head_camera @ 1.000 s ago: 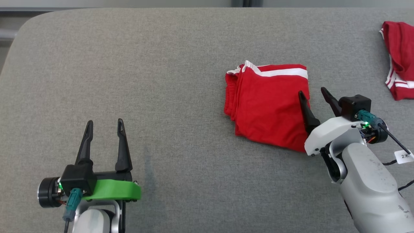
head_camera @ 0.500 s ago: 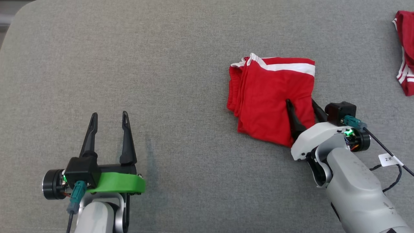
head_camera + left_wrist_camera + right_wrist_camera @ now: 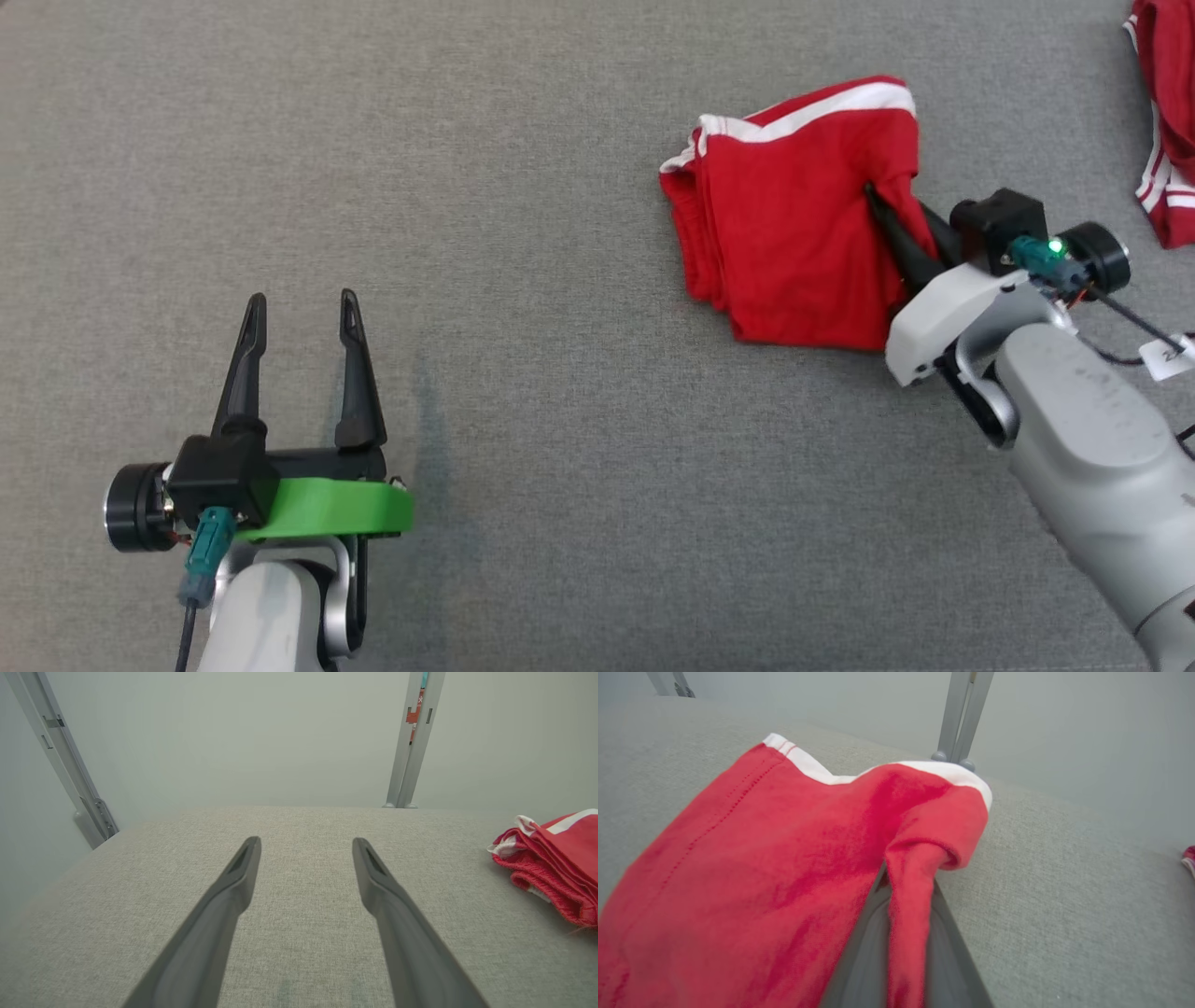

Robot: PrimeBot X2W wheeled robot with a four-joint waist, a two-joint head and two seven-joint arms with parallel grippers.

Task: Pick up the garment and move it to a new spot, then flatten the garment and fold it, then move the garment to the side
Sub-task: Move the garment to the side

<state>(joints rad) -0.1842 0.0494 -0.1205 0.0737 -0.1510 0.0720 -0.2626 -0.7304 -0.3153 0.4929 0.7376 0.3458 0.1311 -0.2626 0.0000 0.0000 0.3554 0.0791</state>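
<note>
The garment [image 3: 784, 224] is a folded red piece with a white band, lying at the upper right of the grey surface. My right gripper [image 3: 887, 210] is shut on the garment's right edge. In the right wrist view a ridge of red cloth [image 3: 908, 891] is pinched between the two dark fingers and the near side of the fabric is pulled up. My left gripper [image 3: 299, 313] hangs open over bare grey fabric at the lower left, far from the garment. From the left wrist, the garment's bunched edge [image 3: 551, 863] shows at the far right.
A second red garment with white stripes [image 3: 1162, 112] lies at the top right edge of the head view. The grey padded surface [image 3: 523, 280] spreads wide between the two arms. Metal frame posts [image 3: 416, 742] stand behind its far edge.
My right gripper slid in over the garment's right edge and shut on it, bunching and lifting the cloth. The head camera shifted. The left gripper stayed open.
</note>
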